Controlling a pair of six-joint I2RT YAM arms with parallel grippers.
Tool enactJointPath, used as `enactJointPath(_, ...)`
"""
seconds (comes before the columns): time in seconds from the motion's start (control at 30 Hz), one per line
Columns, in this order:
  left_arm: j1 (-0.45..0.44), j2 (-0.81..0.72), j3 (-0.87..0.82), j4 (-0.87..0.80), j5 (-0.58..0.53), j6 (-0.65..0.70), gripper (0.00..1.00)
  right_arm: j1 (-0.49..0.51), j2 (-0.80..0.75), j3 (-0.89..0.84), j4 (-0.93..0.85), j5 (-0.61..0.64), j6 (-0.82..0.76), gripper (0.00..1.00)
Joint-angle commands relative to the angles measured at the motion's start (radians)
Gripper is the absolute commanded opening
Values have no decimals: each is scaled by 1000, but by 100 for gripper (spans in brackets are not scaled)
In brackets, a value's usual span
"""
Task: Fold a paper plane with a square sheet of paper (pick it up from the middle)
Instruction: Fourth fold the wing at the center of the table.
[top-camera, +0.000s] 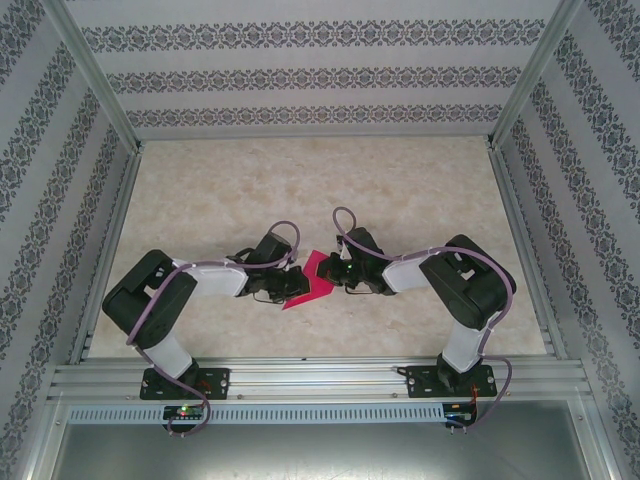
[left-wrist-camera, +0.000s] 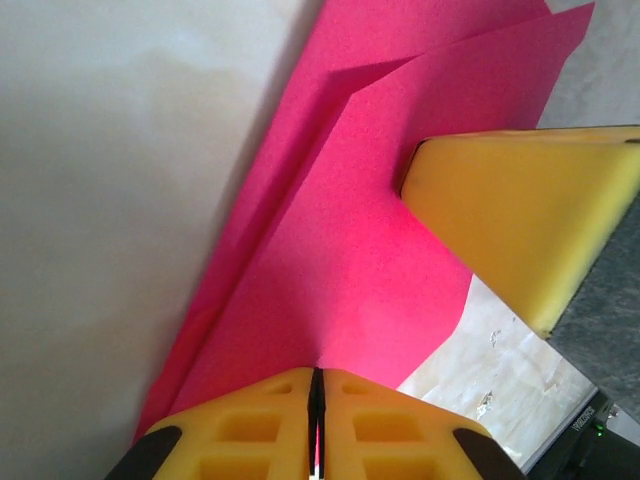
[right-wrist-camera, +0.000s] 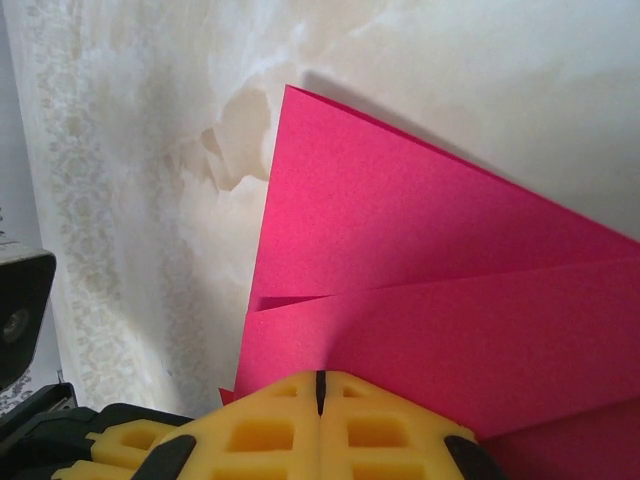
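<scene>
At part-folded pink sheet (left-wrist-camera: 340, 230) from opp. sides w/ left claw (left-wrist-camera: 316, 378) & right claw (right-wrist-camera: 320, 380), left part open, right closed; lies btwn, equally near.

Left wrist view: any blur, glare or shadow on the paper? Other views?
Left wrist: folded magenta sheet crisp, grain visible; dark soft shadow along its long edge; table pale and featureless there. Right wrist: sheet sharp, thin shadow along its upper edge, no glare. Top external: even light, sheet small.
</scene>
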Motion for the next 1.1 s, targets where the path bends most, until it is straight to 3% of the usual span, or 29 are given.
enactJointPath(0.0, -10, -30, -75, -91, -79, -22, 12, -13, 37, -25, -72, 31, -16, 6)
enactJointPath(0.37, -10, -252, -285, -218, -165, -74, 12, -58, 30, -30, -94, -6, -50, 6)
enactJointPath(0.6, -10, -459, -291, -378, -229, -77, 12, -59, 49, 11, -135, -45, -94, 6)
enactJointPath(0.77, -10, -586, -243, -415, -239, -29, 16, -58, 63, 106, -281, -96, -262, 6)
enactJointPath(0.9, -10, -566, -181, -362, -217, 11, 20, -45, 89, 215, -415, -161, -411, 7)
enactJointPath(1.07, -10, -407, -62, -277, -169, 77, 22, -31, 93, 326, -549, -183, -506, 8)
